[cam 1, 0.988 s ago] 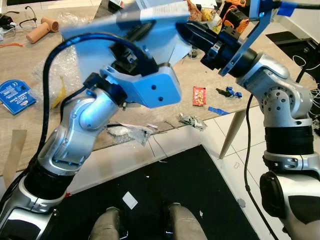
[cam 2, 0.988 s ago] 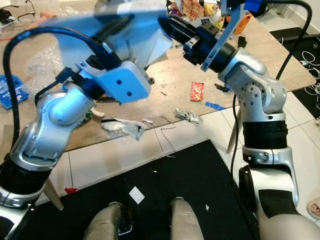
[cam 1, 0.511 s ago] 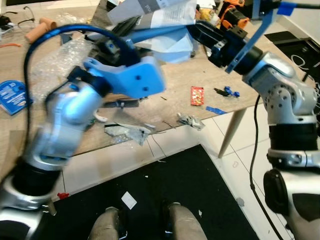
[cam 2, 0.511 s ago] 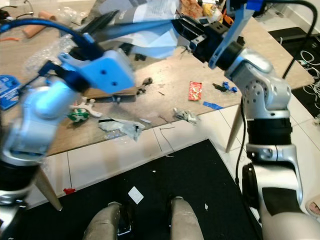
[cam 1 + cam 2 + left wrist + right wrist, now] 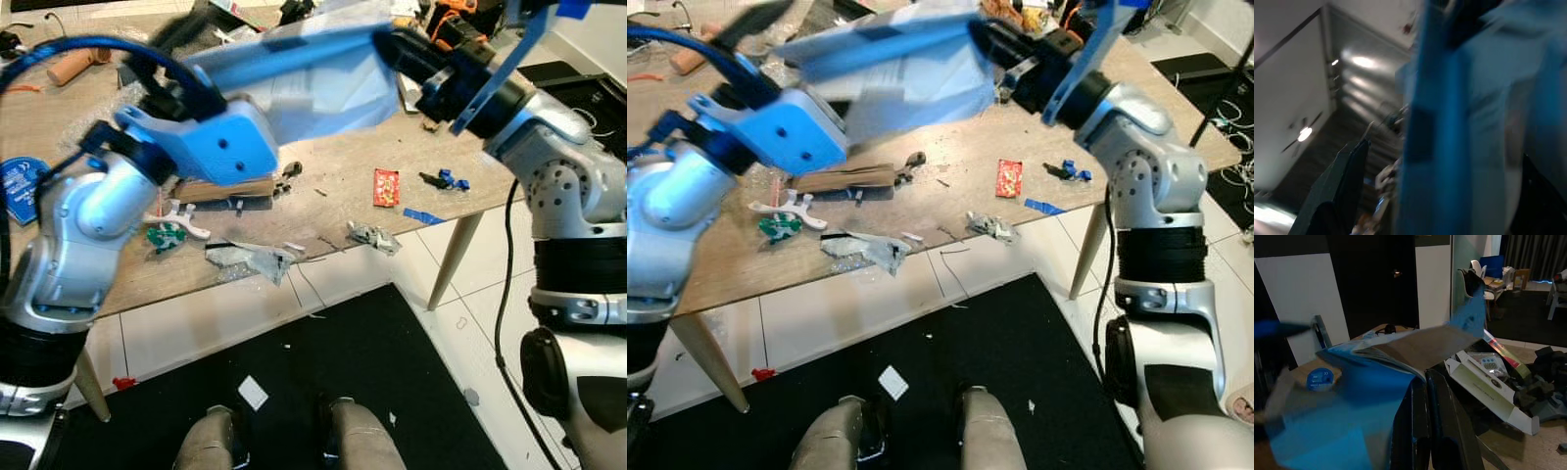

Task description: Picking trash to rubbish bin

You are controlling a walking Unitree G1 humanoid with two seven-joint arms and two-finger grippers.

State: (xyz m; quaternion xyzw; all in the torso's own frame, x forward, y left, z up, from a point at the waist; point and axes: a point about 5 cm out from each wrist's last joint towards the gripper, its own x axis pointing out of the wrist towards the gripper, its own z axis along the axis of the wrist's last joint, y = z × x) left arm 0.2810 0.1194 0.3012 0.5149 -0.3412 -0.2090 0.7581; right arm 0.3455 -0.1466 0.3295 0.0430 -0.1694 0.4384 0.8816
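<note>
Nearest: robot's two feet [image 5: 279, 441] stand on a black mat [image 5: 392, 372], with a small white paper scrap [image 5: 254, 392] lying on the mat just ahead of them.

Table [image 5: 333, 211] edge next. Crumpled clear plastic [image 5: 250, 259] overhangs the near edge; a second small crumpled wrapper [image 5: 375, 237] sits further toward the robot's right. A red snack packet [image 5: 390, 186] lies flat on the wood, with blue tape bits [image 5: 427, 215] and a small blue-black part [image 5: 446, 179] near it. Left side: white and green plastic piece [image 5: 174, 220], brown cardboard strip [image 5: 843, 179], blue round label [image 5: 15, 181].

Above the table the right arm holds a blue plastic bag [image 5: 313, 83], motion-blurred. Right gripper [image 5: 1422, 387]: fingers nearly together, pinching the bag's edge, seen in the right wrist view. Left gripper [image 5: 181, 34] is at the bag's other end; its fingers are wide apart, not gripping it. Bag contents: cannot tell.

Behind the bag: an open white carton [image 5: 1488, 382] lying on the table with a small device [image 5: 1488, 363] at its mouth. Far edge: tan roll [image 5: 73, 67] and orange-black clutter [image 5: 460, 24].
</note>
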